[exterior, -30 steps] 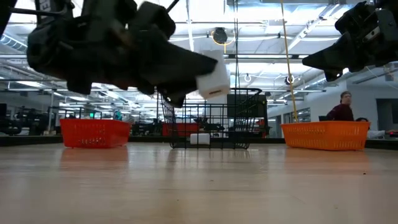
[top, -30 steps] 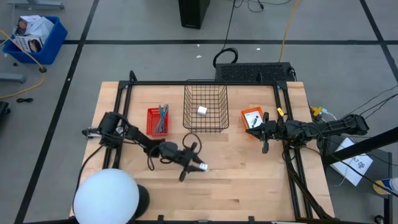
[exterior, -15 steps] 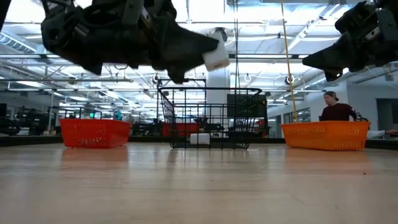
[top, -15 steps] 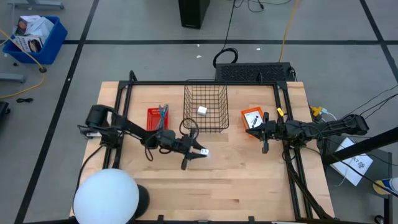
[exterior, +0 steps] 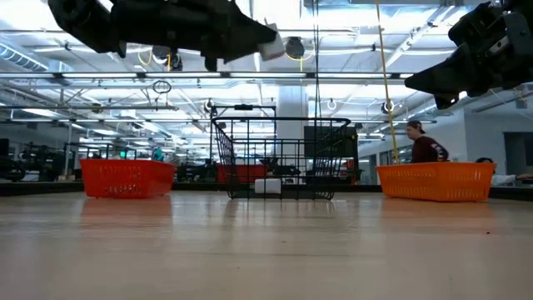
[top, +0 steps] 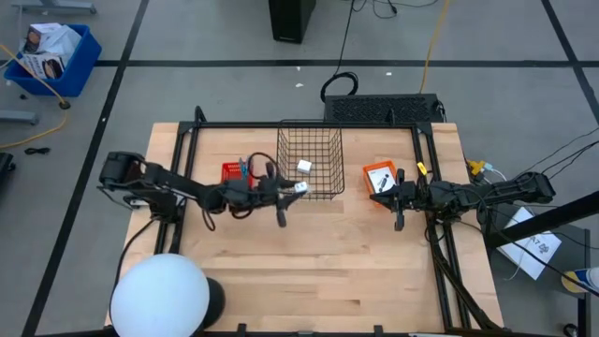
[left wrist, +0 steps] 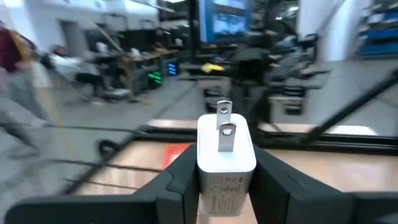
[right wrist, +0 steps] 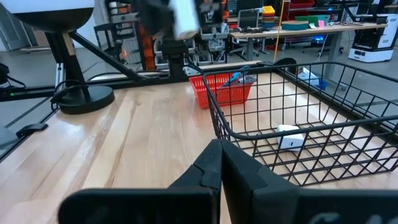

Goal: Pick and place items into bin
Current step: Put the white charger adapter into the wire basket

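Just above the near-left rim of the black wire basket (top: 310,161), a white plug-in charger block (top: 300,187) with two metal prongs is pinched between the fingers of the left tool (top: 292,189), held well clear of the tabletop (top: 356,271). A second white block (top: 304,166) lies inside the basket. The right tool (top: 387,195), pressed together and empty, hangs beside the orange bin (top: 377,175).
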{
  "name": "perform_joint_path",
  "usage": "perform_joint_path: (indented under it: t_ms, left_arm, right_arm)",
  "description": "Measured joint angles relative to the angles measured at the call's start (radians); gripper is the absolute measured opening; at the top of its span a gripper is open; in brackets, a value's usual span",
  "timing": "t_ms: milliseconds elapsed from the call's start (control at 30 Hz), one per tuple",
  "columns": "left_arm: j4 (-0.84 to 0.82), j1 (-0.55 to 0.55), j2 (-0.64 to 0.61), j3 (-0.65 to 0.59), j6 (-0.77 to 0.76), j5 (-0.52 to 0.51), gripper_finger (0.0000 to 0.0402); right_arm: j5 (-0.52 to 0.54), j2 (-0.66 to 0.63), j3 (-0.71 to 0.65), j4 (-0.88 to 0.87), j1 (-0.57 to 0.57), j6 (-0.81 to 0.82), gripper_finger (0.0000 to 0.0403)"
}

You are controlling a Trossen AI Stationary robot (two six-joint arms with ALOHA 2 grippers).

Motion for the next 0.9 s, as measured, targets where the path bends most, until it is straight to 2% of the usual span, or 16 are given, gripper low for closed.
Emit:
perform_joint_path:
  t_ms: [100, 200, 433, 533, 700, 900]
  left_arm:
    - [-0.053, 0.03, -0.036, 0.0, 0.053, -0.029, 0.0113]
    - [-0.094, 0.067, -0.052, 0.0, 0.021, -0.025, 0.0113]
    - [-0.12, 0.186, -0.069, 0.001, -0.061, 0.021, 0.0113]
    - [-0.128, 0.248, -0.069, 0.013, -0.092, 0.083, 0.0113]
    - [-0.255, 0.369, -0.041, 0.119, -0.216, 0.222, 0.0113]
    - [-0.543, 0.461, 0.037, 0.333, -0.265, 0.238, 0.0113]
  right_arm:
    - [0.0, 0.0, 0.0, 0.0, 0.0, 0.0, 0.0]
    - [0.0, 0.0, 0.0, 0.0, 0.0, 0.0, 0.0]
    - [0.0, 0.0, 0.0, 0.0, 0.0, 0.0, 0.0]
    - [0.0, 0.0, 0.0, 0.0, 0.0, 0.0, 0.0]
    - [0.0, 0.0, 0.0, 0.0, 0.0, 0.0, 0.0]
    - [0.0, 0.0, 0.0, 0.0, 0.0, 0.0, 0.0]
